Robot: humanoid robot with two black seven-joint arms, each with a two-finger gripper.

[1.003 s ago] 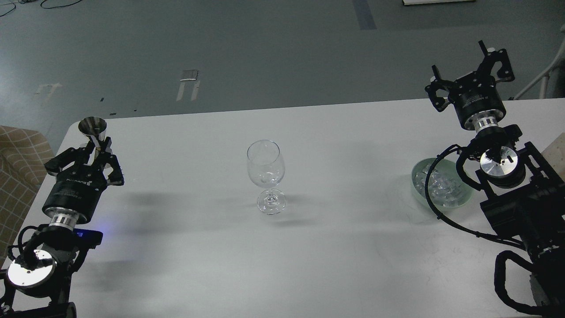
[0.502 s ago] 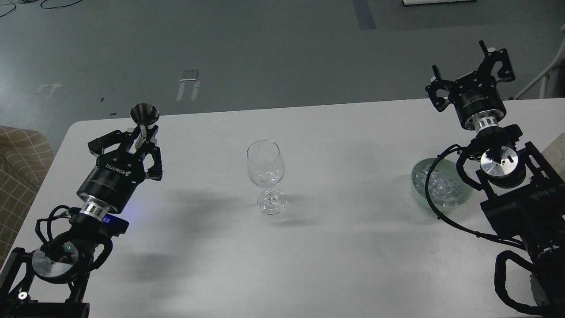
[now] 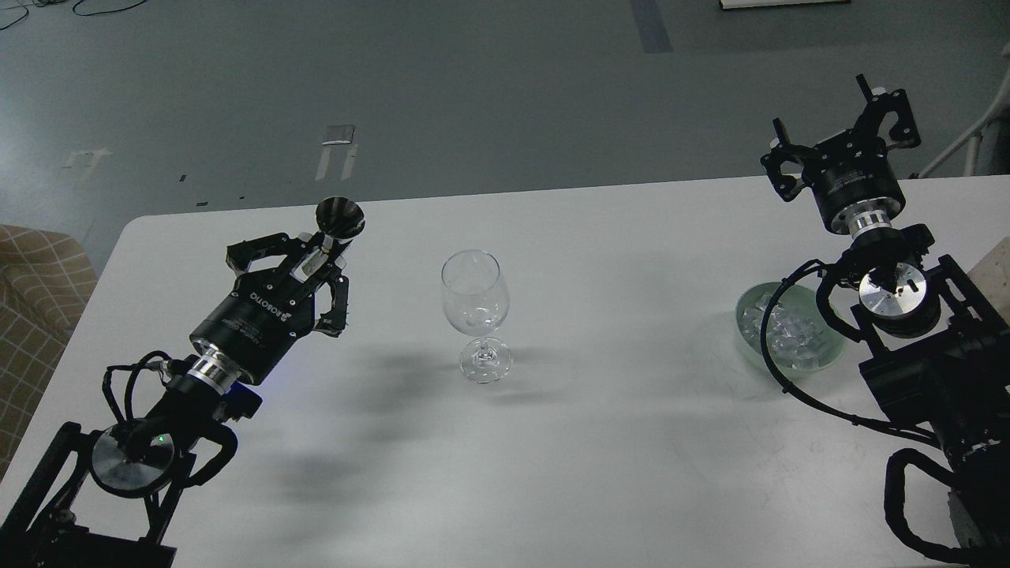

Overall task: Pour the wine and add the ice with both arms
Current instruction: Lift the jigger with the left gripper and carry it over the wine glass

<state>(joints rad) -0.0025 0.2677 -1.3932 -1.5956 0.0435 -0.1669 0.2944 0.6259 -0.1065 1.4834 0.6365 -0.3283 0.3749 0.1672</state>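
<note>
On the white desk (image 3: 600,457), one wine glass (image 3: 474,312) stands upright near the middle, stem vertical, bowl mouth up; whether it holds anything cannot be told. Toward the right edge sits one pale green bowl (image 3: 821,355) holding the ice (image 3: 789,335), a heap of clear cubes too jumbled to count, partly hidden behind a looped black cable (image 3: 777,371).

The left arm reaches in from the near left corner, its long axis slanting up toward the glass. The left gripper (image 3: 319,264) has its fingers closed on the narrow stem of one small metal funnel (image 3: 339,218), whose dark flared mouth tilts toward the far right, left of the glass and apart from it.

At the far right edge, the right gripper (image 3: 844,130) points away over the desk's far edge, fingers spread wide, holding nothing.
</note>
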